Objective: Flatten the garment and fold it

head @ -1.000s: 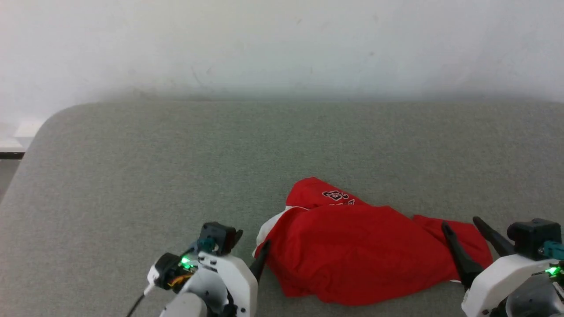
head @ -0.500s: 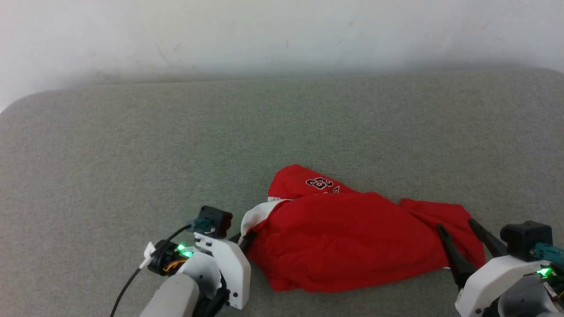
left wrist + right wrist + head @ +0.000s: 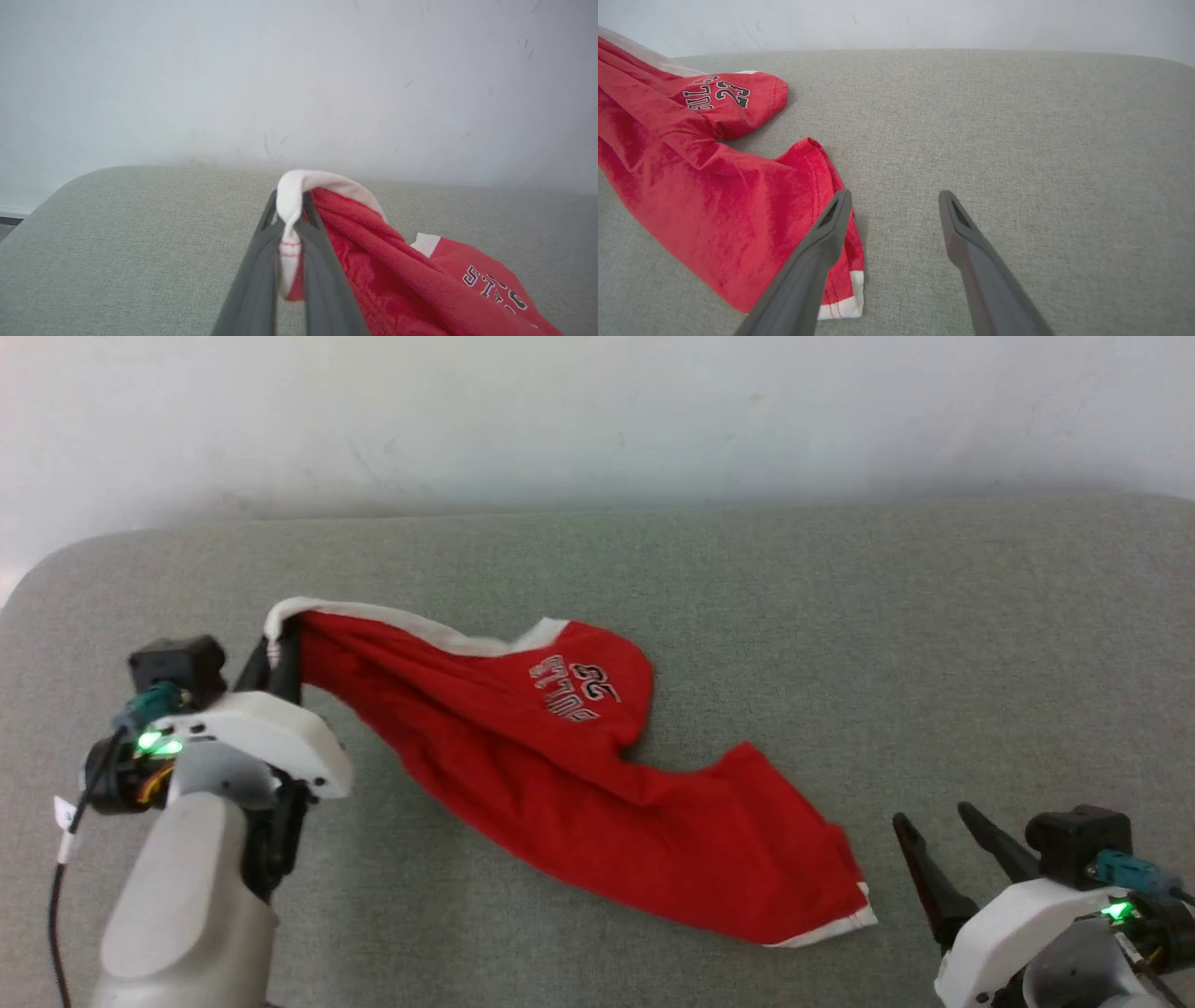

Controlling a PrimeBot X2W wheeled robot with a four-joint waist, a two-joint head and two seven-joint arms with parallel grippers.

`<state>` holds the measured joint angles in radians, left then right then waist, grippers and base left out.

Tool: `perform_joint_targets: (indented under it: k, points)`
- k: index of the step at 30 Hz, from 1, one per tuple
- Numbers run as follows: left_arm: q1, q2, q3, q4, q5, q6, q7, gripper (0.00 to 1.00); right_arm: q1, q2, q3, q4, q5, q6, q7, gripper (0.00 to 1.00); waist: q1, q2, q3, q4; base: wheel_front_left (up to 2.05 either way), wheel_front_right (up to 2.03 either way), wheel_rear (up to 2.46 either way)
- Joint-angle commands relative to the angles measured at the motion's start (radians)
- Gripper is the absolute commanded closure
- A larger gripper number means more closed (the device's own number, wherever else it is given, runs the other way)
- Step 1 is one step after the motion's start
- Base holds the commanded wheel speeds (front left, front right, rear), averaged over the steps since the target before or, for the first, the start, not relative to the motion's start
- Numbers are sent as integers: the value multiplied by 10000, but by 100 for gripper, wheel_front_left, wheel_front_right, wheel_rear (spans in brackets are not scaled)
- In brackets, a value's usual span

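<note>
The left gripper (image 3: 280,649) is pinching the white-trimmed corner of the garment (image 3: 579,784), jaws closed tight on the cloth and holding that corner up off the grey padded surface (image 3: 840,616). The red shorts are trailing diagonally toward the robot's right, with the far hem lying flat. The right gripper (image 3: 931,814) is hovering just beside that hem, fingers spread wide and gripping nothing.
</note>
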<state>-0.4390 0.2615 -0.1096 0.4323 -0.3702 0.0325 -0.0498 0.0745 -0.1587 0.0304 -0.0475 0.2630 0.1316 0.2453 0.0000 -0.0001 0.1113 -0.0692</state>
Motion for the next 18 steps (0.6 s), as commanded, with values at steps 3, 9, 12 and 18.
perform_joint_targets:
  k: [3,9,12,18]
  points:
    - [-96,294,128,754,2,235,260,45,-135,68,121,83,-76,-9,-85,0,0,1,78,-65,0,0,0]
    - [1,317,-82,1275,225,266,-264,0,-153,99,195,180,-52,-9,-179,0,0,1,14,60,0,0,0]
    - [301,227,-234,994,394,238,-1085,0,-114,63,242,216,-30,-9,-244,0,0,1,-172,324,0,0,0]
    - [1282,336,-1000,-216,1562,670,-1926,0,13,-42,269,188,31,-9,-276,0,0,1,-596,1150,0,0,0]
